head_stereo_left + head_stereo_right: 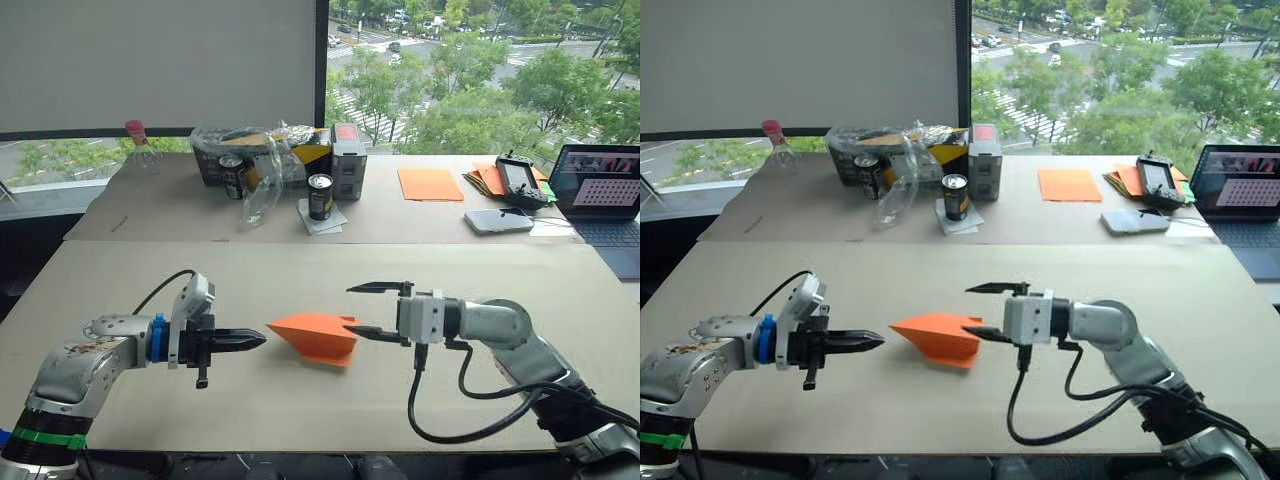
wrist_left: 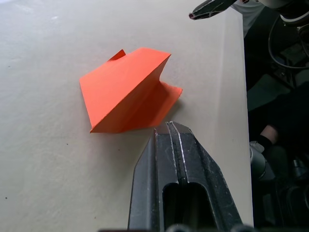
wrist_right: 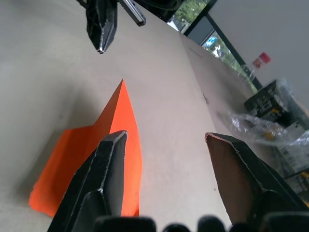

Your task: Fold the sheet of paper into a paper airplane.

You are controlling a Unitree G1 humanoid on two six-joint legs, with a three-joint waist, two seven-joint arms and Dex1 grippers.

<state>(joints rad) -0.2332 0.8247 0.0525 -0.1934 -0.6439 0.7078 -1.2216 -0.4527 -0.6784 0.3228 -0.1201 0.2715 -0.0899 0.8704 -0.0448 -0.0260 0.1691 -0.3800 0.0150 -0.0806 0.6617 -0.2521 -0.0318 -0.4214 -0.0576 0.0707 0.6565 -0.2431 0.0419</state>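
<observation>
Beige worktop (image 1: 130,290), mid-area: paper airplane (image 1: 315,336) is lying between both grippers, nose pointing at the left gripper (image 1: 250,341), whose fingers are pressing shut, empty, just beside the tip. Right gripper (image 1: 362,310) is spreading wide, lower finger at the tail, nearer. Open worktop is surrounding it.

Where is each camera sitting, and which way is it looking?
Head, both eyes: forward and down at the paper airplane on the table, left gripper and right gripper either side.
Left wrist: along its shut fingers, nearly touching the airplane.
Right wrist: along its open fingers, over the airplane, facing the left gripper.
All four share the airplane.
</observation>
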